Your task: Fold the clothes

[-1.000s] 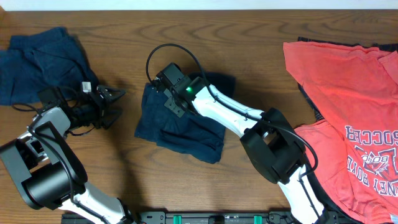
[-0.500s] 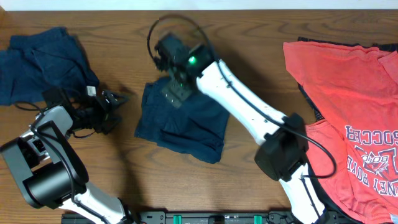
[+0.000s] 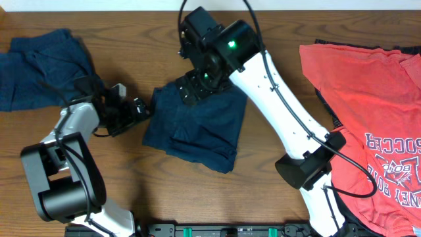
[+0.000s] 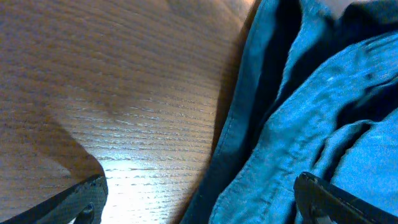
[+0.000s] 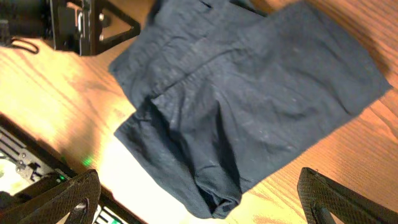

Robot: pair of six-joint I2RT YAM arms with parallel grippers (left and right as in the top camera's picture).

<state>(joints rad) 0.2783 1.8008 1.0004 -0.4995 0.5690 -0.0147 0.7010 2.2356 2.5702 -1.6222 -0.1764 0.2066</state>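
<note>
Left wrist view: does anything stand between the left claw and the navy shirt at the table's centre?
Nothing visible does. The open left claw sits right at the left edge of the navy shirt, with only bare table beside it.

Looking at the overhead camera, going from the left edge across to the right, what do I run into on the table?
First the crumpled dark navy blue cotton T-shirt → open left gripper → folded dark navy blue cotton T-shirt → coral-red cotton T-shirts with printed lettering.
</note>
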